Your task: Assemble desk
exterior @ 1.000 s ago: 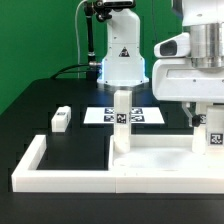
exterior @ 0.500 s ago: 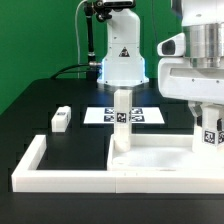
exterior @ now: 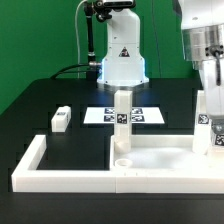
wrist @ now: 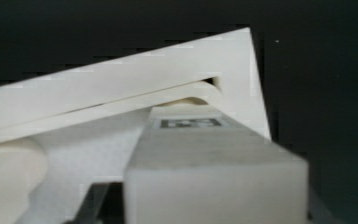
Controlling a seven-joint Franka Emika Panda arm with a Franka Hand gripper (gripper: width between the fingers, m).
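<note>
The tabletop panel (exterior: pixel 160 158) lies flat in the lower right of the exterior view, tucked against the white border rail (exterior: pixel 30 160) that runs along the lower edge and up the lower left. One leg (exterior: pixel 122 122) stands upright at the panel's far corner toward the frame's centre, apparently seated in its hole. A second leg (exterior: pixel 207 122) stands upright at the right edge of the frame, directly beneath the gripper (exterior: pixel 207 100), its long axis vertical and in line with the arm above. In the wrist view this tagged leg (wrist: pixel 208 150) fills the lower middle, with the panel's corner beyond it. The jaws appear clamped on that leg, though the exterior view crops the contact. A third leg (exterior: pixel 60 119) lies loose on the table at centre left, well apart. The marker board (exterior: pixel 105 116) sits behind the standing leg. Judged next: the held leg needs rotation about its vertical axis.
</note>
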